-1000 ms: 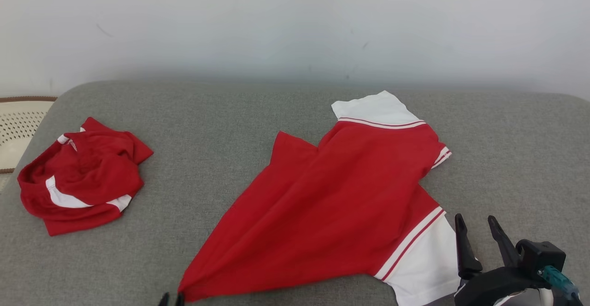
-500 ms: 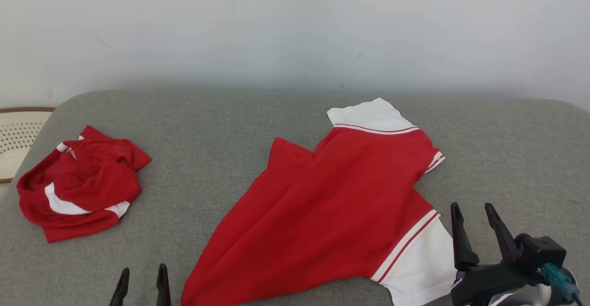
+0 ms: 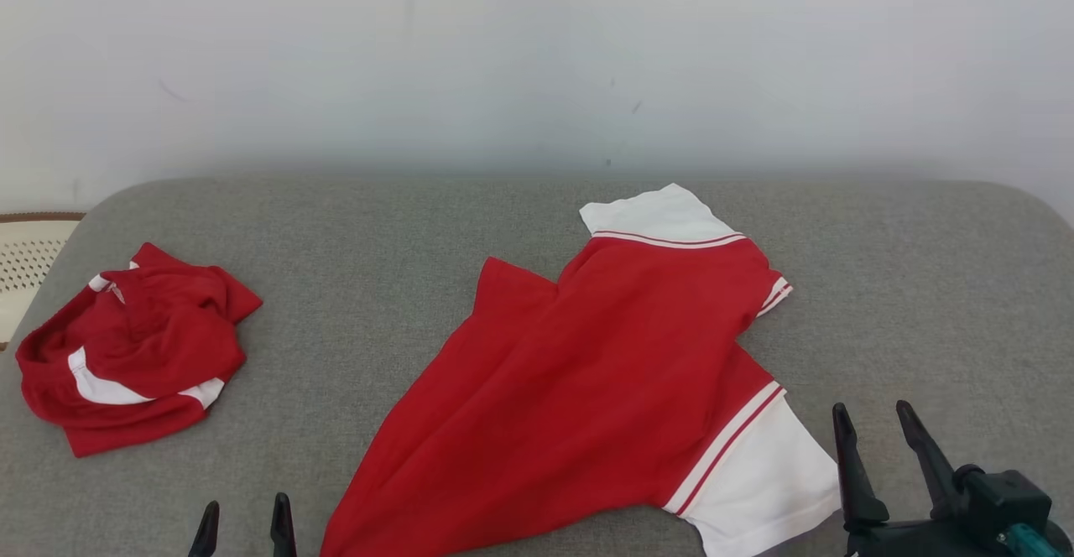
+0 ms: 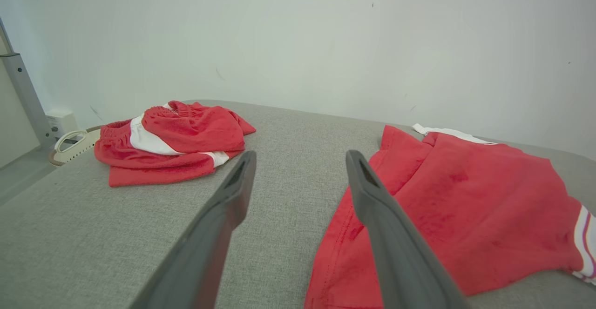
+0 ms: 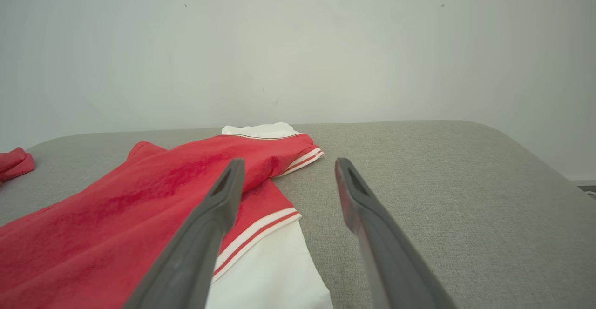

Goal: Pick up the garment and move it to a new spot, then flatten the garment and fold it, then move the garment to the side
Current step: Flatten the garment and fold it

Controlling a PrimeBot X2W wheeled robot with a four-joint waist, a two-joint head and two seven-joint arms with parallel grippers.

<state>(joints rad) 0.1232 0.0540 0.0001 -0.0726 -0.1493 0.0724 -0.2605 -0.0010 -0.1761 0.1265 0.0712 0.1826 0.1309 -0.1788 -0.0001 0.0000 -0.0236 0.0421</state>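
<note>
At the far left edge a cream woven thing (image 3: 25,268) is peeking past the grey padded surface (image 3: 377,230); just to its right a crumpled red bundle (image 3: 134,356) with white bands is sitting in a heap, well apart from the work. Next along, low in the head view, the left gripper (image 3: 245,507) is hovering with its jaws gaping wide and holding nothing; in its own wrist view one finger is overlapping the shirt's near edge, though I cannot tell whether it is touching the cloth. The garment (image 3: 579,389), a red shirt with white sleeves, is lying mid-surface, slanting from a narrowing hem corner beside the left gripper up to one white sleeve (image 3: 659,215) at the far end; a flap of red (image 3: 508,284) is jutting out on its left side, and the second white sleeve (image 3: 759,477) is spreading flat at the lower right. Just beside that sleeve the right gripper (image 3: 873,413) is hovering, jaws likewise wide and empty. By my reading the flattening step is in hand, not the folding; the body is lying too gathered. The next move is calling for each gripper to pinch a hem corner or side edge and draw outward, keeping the cloth low.
</note>
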